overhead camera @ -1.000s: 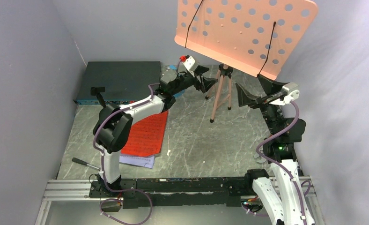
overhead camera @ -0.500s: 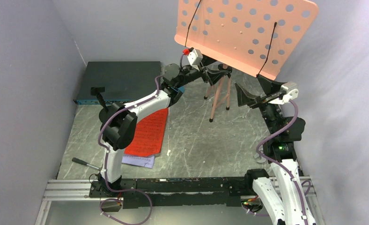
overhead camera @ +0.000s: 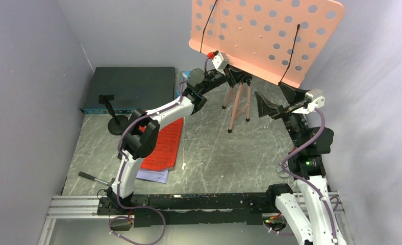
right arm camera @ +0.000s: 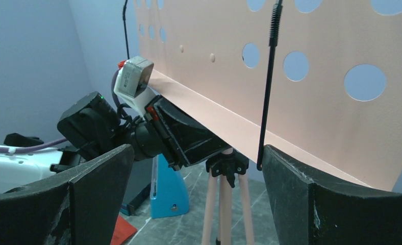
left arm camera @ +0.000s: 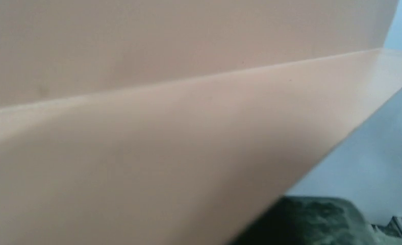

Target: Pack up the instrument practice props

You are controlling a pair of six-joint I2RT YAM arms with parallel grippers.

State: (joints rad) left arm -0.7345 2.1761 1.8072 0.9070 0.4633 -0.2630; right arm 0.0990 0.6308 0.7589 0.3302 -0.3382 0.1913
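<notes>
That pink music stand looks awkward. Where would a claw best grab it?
Likely at the black hub where the legs meet under the board, approached level from the side. That joint is narrow enough for a claw; the board is broad and tilted, and the legs splay apart.

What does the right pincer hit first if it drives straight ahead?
Probably the lower lip of the pink music stand's board, just ahead of the open right pincer. The left pincer sits right beside that line but looks farther off; depth is unclear.
</notes>
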